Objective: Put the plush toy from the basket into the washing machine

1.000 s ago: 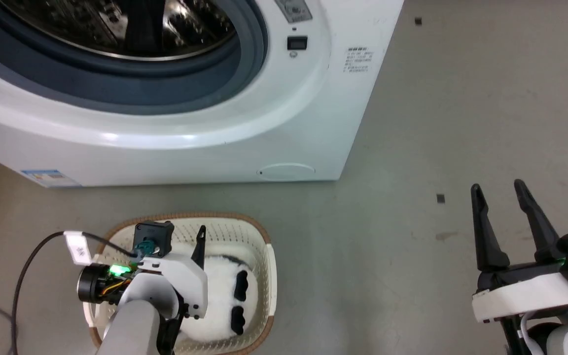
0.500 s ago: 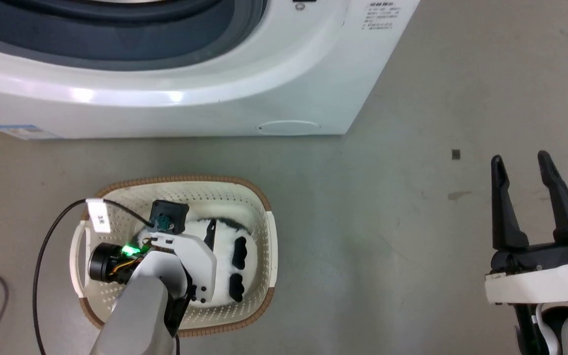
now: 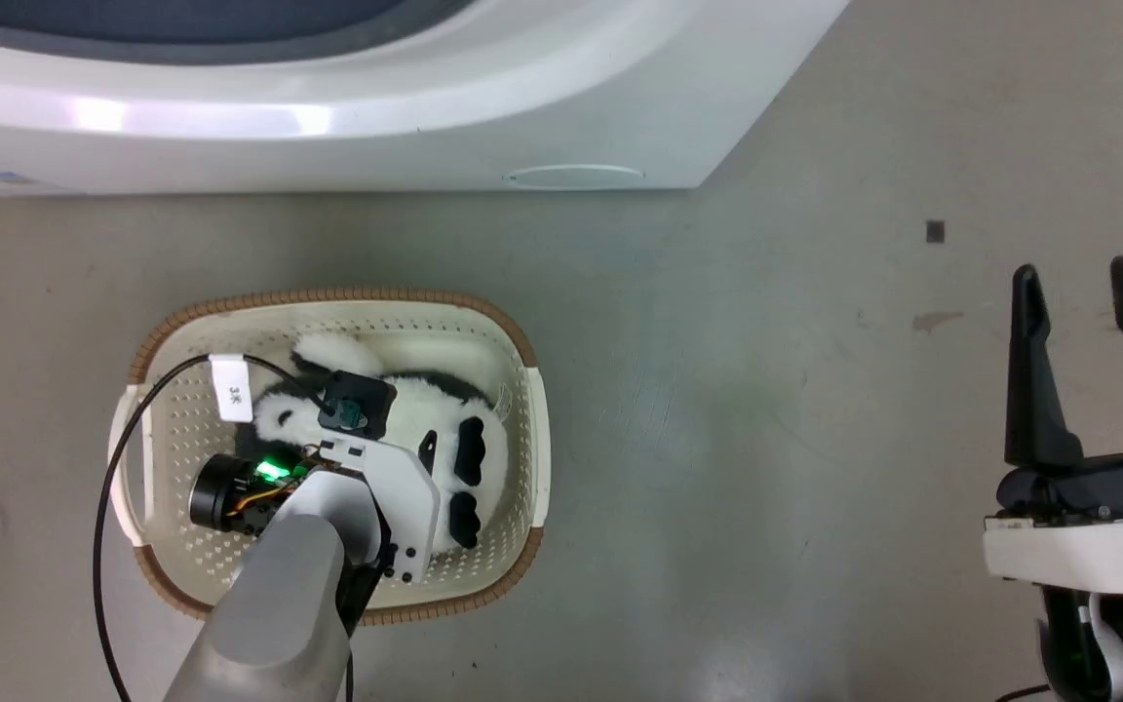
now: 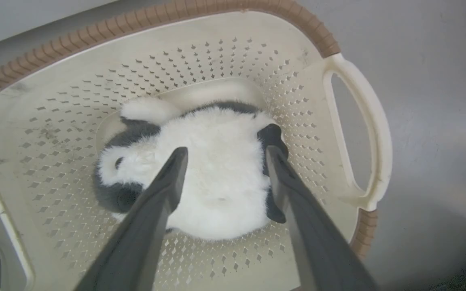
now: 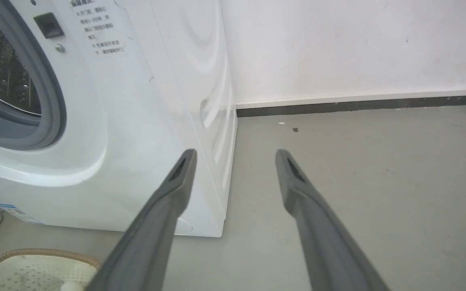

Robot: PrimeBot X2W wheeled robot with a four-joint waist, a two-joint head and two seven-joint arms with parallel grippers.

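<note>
Fluffy panda (image 4: 217,194) in basket (image 4: 217,56), my left pincer (image 4: 225,150) spread astride it, ready to grab.
At three o'clock my right pincer (image 3: 1074,269) waits open, leaving room.

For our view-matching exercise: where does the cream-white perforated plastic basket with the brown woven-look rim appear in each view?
Head view: cream-white perforated basket, lower left.
Left wrist view: centre and left, rim along top.
Right wrist view: bottom-left corner.
Shared landmark: large white washing machine beyond it, head and right wrist views.
</note>
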